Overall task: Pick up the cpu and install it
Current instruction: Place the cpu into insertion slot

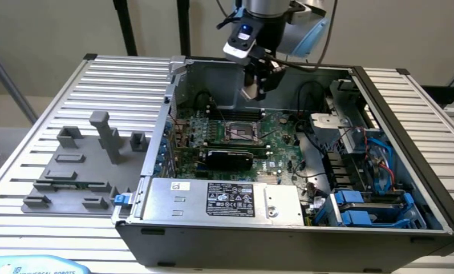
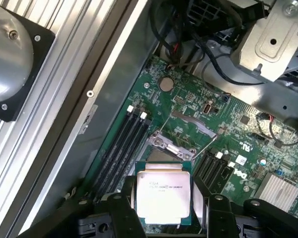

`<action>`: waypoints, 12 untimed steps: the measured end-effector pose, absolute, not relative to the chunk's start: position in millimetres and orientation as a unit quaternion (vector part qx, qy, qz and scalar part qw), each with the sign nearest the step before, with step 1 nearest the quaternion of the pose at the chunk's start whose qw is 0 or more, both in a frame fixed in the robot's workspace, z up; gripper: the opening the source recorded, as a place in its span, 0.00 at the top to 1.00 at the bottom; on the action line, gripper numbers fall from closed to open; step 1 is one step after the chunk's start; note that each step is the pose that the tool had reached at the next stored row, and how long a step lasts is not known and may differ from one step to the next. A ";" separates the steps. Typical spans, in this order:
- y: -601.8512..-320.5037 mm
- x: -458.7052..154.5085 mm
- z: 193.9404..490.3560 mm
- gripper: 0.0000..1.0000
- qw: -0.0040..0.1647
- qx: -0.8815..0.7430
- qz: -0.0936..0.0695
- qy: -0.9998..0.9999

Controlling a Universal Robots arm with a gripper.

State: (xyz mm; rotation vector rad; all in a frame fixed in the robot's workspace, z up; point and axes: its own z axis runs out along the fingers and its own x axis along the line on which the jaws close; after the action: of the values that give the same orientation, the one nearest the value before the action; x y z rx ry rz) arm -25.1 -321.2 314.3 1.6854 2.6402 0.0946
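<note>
Grey plastic fixture blocks [image 1: 82, 171] on the ribbed metal worktop [image 1: 128, 80] at the exterior view's left. Further right, black hand [image 1: 259, 88] over the green motherboard [image 1: 276, 128] inside the open grey computer case [image 1: 288, 244]: spread wide, clamping the thin square silvery cpu [image 2: 164, 191] by two edges.

Plain beige wall [image 1: 44, 28], ribbed aluminium table [image 1: 113, 80], black posts [image 1: 125, 28] behind
</note>
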 end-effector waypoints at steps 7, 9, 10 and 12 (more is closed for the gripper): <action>-321.2 -25.1 310.1 0.45 -0.001 0.578 0.026 0.816; -321.2 -25.1 308.8 0.45 -0.002 0.590 0.025 0.807; -321.2 -25.1 308.0 0.45 -0.002 0.596 0.025 0.803; -321.2 -25.1 306.2 0.45 -0.002 0.607 0.024 0.794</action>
State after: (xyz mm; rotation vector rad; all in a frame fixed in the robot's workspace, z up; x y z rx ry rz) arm -25.1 -321.2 306.2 1.9095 2.4992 0.0766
